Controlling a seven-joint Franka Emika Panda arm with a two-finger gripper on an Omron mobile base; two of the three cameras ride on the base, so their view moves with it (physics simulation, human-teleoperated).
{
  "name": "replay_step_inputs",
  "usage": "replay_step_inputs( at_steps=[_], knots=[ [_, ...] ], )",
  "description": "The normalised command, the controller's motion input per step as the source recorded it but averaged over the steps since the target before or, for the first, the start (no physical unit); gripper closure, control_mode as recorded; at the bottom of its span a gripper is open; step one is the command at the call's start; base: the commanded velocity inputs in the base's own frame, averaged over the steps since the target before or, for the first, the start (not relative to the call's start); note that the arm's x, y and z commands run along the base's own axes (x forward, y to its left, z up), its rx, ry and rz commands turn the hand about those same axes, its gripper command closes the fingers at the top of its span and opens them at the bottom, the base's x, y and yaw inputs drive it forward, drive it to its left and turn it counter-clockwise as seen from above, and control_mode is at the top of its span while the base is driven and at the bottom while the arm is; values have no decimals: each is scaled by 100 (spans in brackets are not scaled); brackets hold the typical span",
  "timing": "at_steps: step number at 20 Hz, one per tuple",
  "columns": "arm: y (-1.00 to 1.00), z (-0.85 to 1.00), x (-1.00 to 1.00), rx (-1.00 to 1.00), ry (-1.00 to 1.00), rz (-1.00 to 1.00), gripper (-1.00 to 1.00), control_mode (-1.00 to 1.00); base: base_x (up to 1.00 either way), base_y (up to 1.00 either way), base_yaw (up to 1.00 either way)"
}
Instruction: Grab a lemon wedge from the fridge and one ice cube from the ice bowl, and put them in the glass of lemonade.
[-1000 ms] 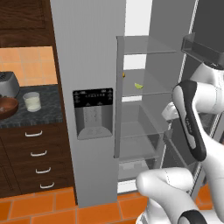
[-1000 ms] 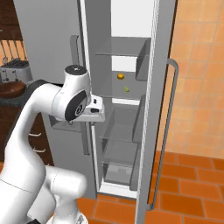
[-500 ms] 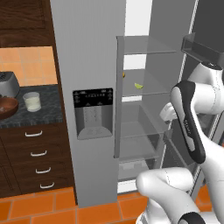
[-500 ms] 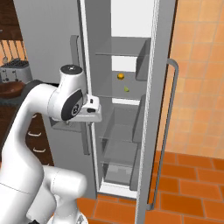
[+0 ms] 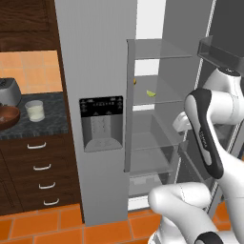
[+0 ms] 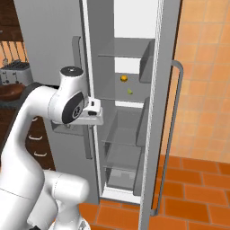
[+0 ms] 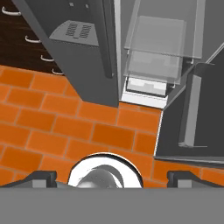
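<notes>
- The kitchen has an orange tiled floor [image 7: 65, 118], dark wooden drawers [image 5: 40, 169] and a dark counter [image 5: 52, 125] to the left of the fridge [image 5: 95, 71], whose right door stands open onto glass shelves.
- My pincer [image 7: 111, 178] hangs in front of the open compartment, pointed down at the floor and the fridge's foot; the two finger tips sit wide apart at the bottom corners of the hand view with nothing between them.
- I judge the door is swung wide so that I can reach straight onto the shelves, and my hand stays empty and spread because the wedge is not yet picked up.
- The lemon wedge [image 5: 151, 93] is a small yellow-green sliver lying on a middle glass shelf, above where my wrist is; a small orange-yellow round thing [image 6: 124, 78] sits just beside it, further back.
- The glass of lemonade [image 5: 35, 110], a short clear tumbler of pale liquid, stands on the counter close beside the fridge, next to the reddish-brown ice bowl [image 5: 7, 116] and near the toaster [image 5: 8, 91].
</notes>
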Motion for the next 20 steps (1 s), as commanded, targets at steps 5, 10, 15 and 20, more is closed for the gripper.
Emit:
replay_step_inputs(
  at_steps=[5,10,15,20],
  knots=[
    [0,0,10,0,0,0,-100,-100,0,0,0],
    [0,0,38,0,0,0,-100,-100,0,0,0],
    [-9,-4,37,0,0,12,-100,-100,0,0,0],
    [-9,-4,35,0,0,15,-100,-100,0,0,0]
  ],
)
